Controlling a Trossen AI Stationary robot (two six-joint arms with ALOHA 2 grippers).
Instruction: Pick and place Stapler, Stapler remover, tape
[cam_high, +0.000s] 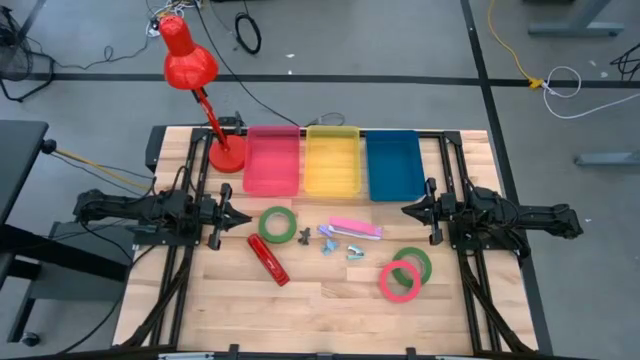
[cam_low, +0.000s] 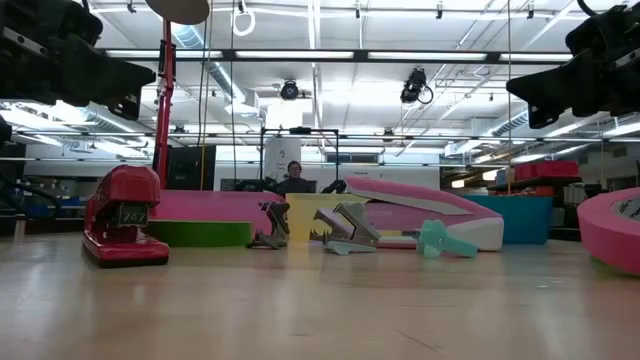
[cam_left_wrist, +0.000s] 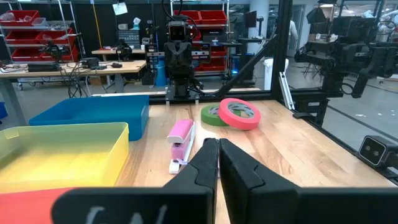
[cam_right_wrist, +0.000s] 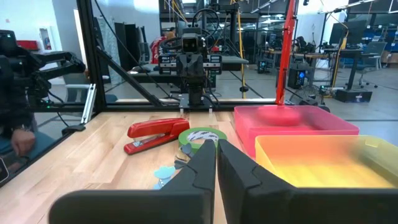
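Observation:
A red stapler (cam_high: 268, 259) lies on the wooden table near the left, and a pink stapler (cam_high: 356, 228) lies at the middle. Small staple removers (cam_high: 326, 238) sit between them, one dark, the others light blue. One green tape ring (cam_high: 277, 224) lies flat by the red stapler. Another green ring (cam_high: 413, 262) and a red-pink ring (cam_high: 399, 281) lie at the right, overlapping. My left gripper (cam_high: 245, 215) hangs shut and level at the table's left, pointing inward. My right gripper (cam_high: 405, 210) mirrors it at the right, shut. Neither touches anything.
Three bins stand in a row at the far edge: pink (cam_high: 272, 160), yellow (cam_high: 333, 160) and blue (cam_high: 394, 165). A red desk lamp (cam_high: 190, 65) stands at the far left corner. Bare wood (cam_high: 330, 310) runs along the near edge.

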